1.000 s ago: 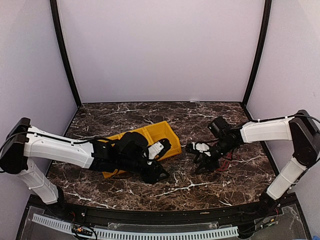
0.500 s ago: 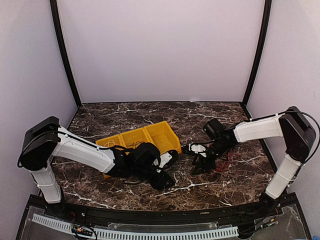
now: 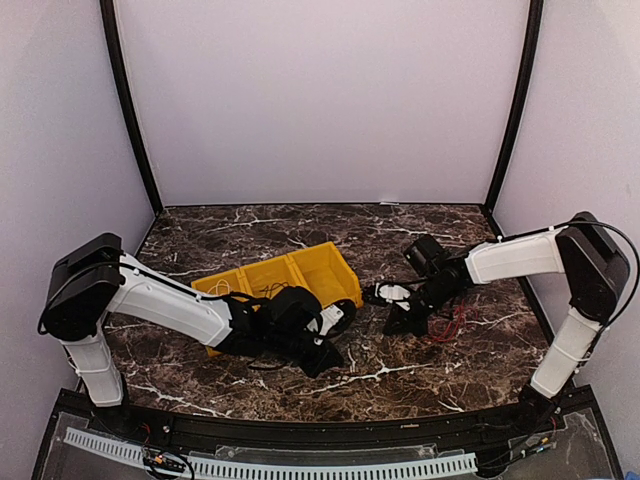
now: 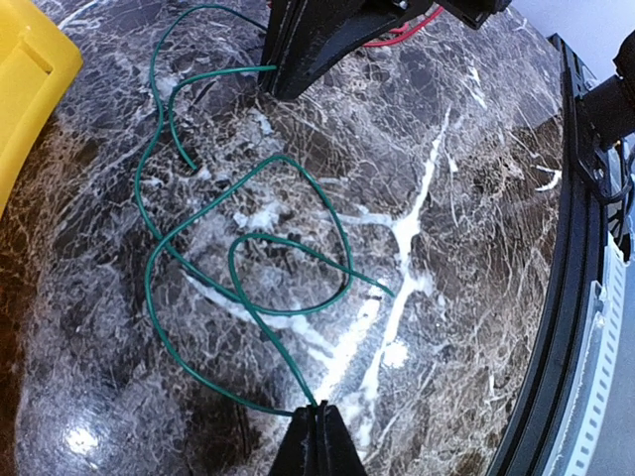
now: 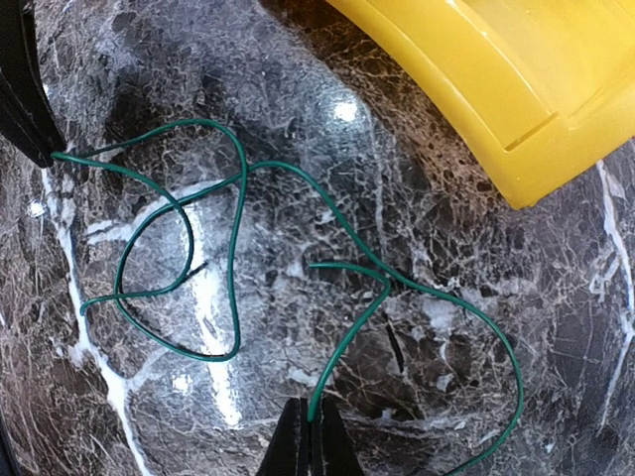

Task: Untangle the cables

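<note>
A thin green cable (image 4: 248, 248) lies in loose crossing loops on the dark marble table between the two arms. My left gripper (image 4: 317, 415) is shut on one stretch of it, low over the table. At the other side my right gripper (image 5: 316, 421) is shut on another stretch of the same green cable (image 5: 233, 248). In the top view the left gripper (image 3: 325, 356) and the right gripper (image 3: 398, 324) sit close together, near the bin's right end. A red cable (image 3: 452, 324) lies bunched just to the right of the right gripper, and the red cable (image 4: 407, 25) also shows in the left wrist view.
A yellow bin (image 3: 330, 262) with compartments stands at centre left, partly under the left arm, with thin wires in its left end. Its corner, the yellow bin (image 5: 496, 69), is near the right gripper. The table's raised black front rail (image 4: 575, 248) runs close by.
Both grippers have gone from open to shut, each on the green cable. The left arm has drawn its shoulder in and the right gripper has shifted slightly left.
</note>
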`<state>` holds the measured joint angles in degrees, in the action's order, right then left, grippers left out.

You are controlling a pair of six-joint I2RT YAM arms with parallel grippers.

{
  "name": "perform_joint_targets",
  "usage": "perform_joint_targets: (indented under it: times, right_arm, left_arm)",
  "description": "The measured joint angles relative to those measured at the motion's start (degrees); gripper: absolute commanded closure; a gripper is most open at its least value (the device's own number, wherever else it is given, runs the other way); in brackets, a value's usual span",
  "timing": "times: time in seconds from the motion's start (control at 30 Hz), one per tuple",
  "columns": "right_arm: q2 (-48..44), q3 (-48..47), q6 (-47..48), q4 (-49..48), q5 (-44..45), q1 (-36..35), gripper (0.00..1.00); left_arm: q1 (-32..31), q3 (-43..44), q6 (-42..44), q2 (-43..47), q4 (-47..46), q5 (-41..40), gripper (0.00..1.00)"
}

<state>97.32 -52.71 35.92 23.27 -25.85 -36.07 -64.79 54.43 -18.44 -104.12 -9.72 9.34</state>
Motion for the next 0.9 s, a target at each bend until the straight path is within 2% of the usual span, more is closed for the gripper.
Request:
perform_joint_targets:
  times: [0.1, 0.27, 0.4, 0.53, 0.67, 0.9]
  right_arm:
    - [-0.39, 0.0, -0.28, -0.44, 1.25, 0.02, 1.0]
    - [-2.25, 0.0, -0.76, -0.66, 2.29, 1.42, 1.0]
    - [-4.63, 0.0, -1.33, -1.2, 2.38, 4.83, 1.0]
    - [-5.73, 0.0, -2.34, -1.64, 2.36, 8.0, 1.0]
    - [-5.73, 0.0, -3.32, -2.19, 3.23, 9.38, 1.0]
    - [-5.73, 0.0, -4.09, -2.91, 5.66, 9.53, 1.0]
  left_arm:
    - [0.0, -0.68, 0.04, 1.68, 0.68, -2.6, 1.0]
    - [0.15, -3.58, 0.46, 11.41, 4.79, -9.68, 1.0]
    - [1.7, -6.21, 0.68, 23.87, 10.23, -16.35, 1.0]
    - [7.17, -8.5, 0.61, 39.01, 16.57, -23.06, 1.0]
    - [11.23, -8.61, 0.61, 49.05, 22.58, -30.49, 1.0]
    - [14.01, -6.95, 0.87, 56.08, 33.51, -43.52, 1.0]
